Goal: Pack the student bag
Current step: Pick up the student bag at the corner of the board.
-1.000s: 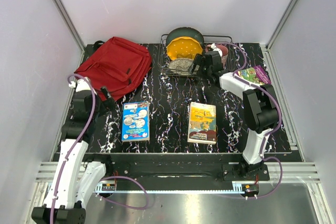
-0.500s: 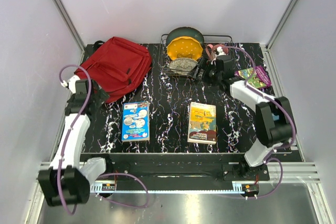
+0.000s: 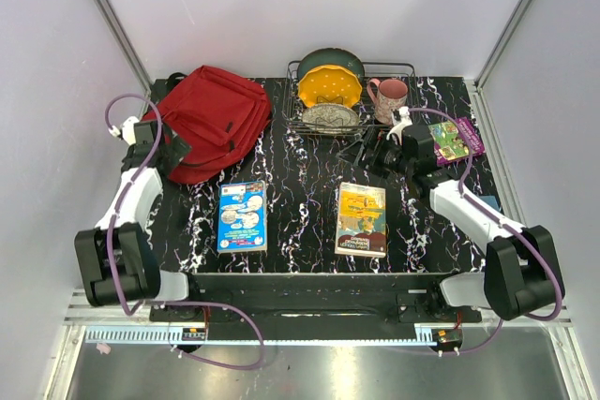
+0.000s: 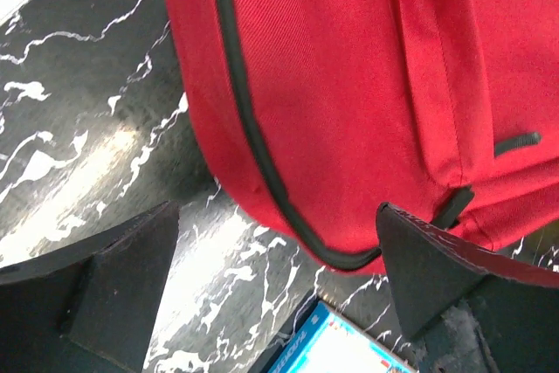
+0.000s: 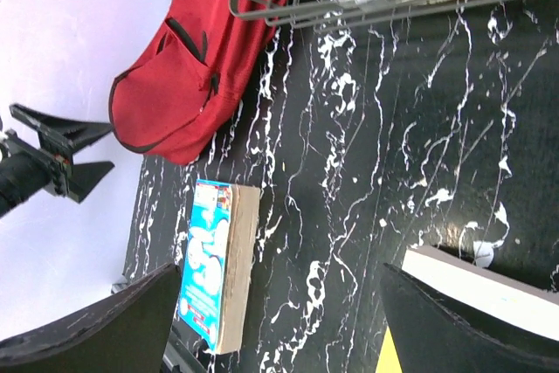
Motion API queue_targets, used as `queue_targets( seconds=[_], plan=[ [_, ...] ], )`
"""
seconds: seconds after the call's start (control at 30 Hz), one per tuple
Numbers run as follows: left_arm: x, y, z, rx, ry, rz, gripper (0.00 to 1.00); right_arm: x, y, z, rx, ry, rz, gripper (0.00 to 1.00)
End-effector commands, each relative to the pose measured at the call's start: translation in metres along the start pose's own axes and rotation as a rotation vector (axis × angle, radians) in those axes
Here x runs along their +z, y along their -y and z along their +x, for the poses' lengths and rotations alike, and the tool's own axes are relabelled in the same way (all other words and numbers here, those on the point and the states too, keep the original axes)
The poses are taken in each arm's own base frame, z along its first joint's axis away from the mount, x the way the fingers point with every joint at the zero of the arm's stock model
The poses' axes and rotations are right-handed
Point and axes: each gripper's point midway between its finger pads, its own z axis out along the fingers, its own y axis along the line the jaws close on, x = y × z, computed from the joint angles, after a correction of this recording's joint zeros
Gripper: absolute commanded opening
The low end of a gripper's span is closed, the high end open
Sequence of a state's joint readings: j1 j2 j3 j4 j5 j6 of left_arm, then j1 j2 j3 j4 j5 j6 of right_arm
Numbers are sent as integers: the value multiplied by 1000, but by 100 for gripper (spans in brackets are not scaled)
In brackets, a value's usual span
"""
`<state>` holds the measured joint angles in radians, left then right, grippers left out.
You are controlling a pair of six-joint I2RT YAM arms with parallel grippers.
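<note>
The student bag (image 3: 212,117) is a red backpack with black zippers, lying flat and zipped at the table's back left. My left gripper (image 3: 178,151) hangs open at the bag's near-left edge; in its wrist view the bag (image 4: 332,85) fills the top, with its rounded end between the spread fingers (image 4: 113,277). My right gripper (image 3: 364,152) stands open over bare table in front of the dish rack, empty. Its wrist view shows the bag (image 5: 196,54) far off and the left gripper (image 5: 52,162) beside it.
A blue book (image 3: 242,215) and a yellow book (image 3: 362,219) lie flat near the front; a purple book (image 3: 452,137) lies at the right. A wire dish rack (image 3: 314,124) with plates and a pink mug (image 3: 389,96) stand at the back.
The left arm has swung out and its gripper has reached the bag's near edge. The right gripper has drawn back from the rack and mug toward the table's middle. Both stayed open.
</note>
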<state>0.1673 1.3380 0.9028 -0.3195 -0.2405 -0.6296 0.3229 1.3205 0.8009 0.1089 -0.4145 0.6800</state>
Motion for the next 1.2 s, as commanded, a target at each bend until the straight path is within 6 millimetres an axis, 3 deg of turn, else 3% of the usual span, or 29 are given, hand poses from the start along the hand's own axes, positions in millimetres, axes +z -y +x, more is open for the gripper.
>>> queue_targets(
  seconds=[0.0, 0.17, 0.23, 0.3, 0.33, 0.37, 0.4, 0.47, 0.5, 0.57, 0.6, 0.77, 0.97, 1.0, 1.17],
  plan=[
    [18, 23, -35, -15, 80, 36, 99, -4, -11, 8, 10, -28, -54, 100],
    [41, 15, -16, -38, 19, 19, 98, -2, -15, 10, 23, -54, -71, 100],
    [45, 14, -11, -35, 6, 24, 93, -2, -15, 12, 27, -63, -73, 100],
    [51, 17, -6, -28, -14, 41, 82, -2, -13, 14, 33, -72, -71, 100],
    [53, 15, -6, -28, -22, 39, 74, -2, -14, 16, 38, -76, -73, 100],
    [55, 12, -3, -21, -38, 25, 57, -1, -12, 17, 50, -80, -72, 100],
    [57, 11, -1, -21, -51, 23, 46, -1, -13, 17, 52, -80, -76, 100],
    [55, 7, 4, -30, -59, 34, 31, -1, -12, 19, 66, -83, -75, 100],
    [47, 10, -1, -37, -37, 56, 18, 0, -11, 21, 70, -87, -73, 100],
    [39, 9, -2, -48, -21, 76, 4, 1, -9, 22, 75, -94, -73, 100],
    [26, 14, -12, -57, 14, 106, 0, 2, -8, 24, 79, -101, -70, 100],
    [-24, 33, -41, -58, 111, 236, 0, 6, -10, 26, 96, -120, -95, 100],
    [-104, 47, -82, -48, 289, 395, 0, 10, -14, 32, 127, -150, -136, 100],
    [-125, 50, -89, -49, 332, 438, 0, 11, -14, 32, 133, -152, -143, 100],
    [-182, 61, -85, 0, 380, 611, 0, 10, -18, 34, 140, -161, -160, 100]
  ],
)
